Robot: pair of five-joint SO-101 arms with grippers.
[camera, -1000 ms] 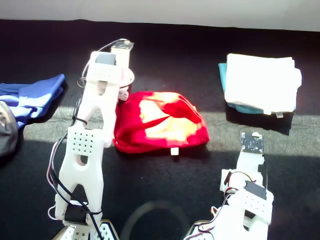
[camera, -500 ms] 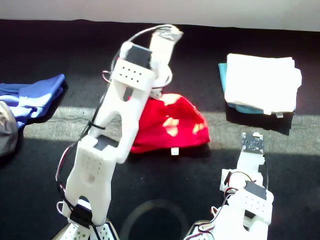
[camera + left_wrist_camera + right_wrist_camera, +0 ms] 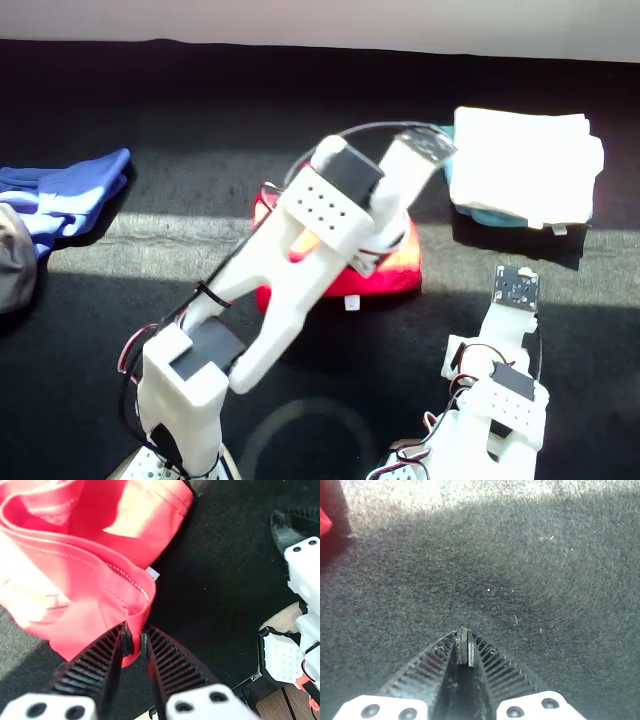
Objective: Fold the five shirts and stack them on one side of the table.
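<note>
Pinching the hem of the red shirt (image 3: 75, 575), my left gripper (image 3: 133, 639) has its jaws almost together, with a fold of cloth caught between the tips. From there the shirt spreads away in loose, doubled layers on the black table (image 3: 200, 100). From above I see the left arm (image 3: 310, 230) stretched on a slant across the middle of the table, covering much of the red shirt (image 3: 395, 268), which lies bunched beneath it. My right gripper (image 3: 464, 647) has its jaws closed tip to tip on nothing, low over bare cloth, with a sliver of red at the edge of its view. The right arm (image 3: 505, 370) sits near the front edge, just beside the red shirt and apart from it. Farther back on that side a folded white shirt (image 3: 520, 165) lies on top of a teal shirt (image 3: 445, 150). Well apart, at the opposite edge, a blue shirt (image 3: 60, 190) lies crumpled.
</note>
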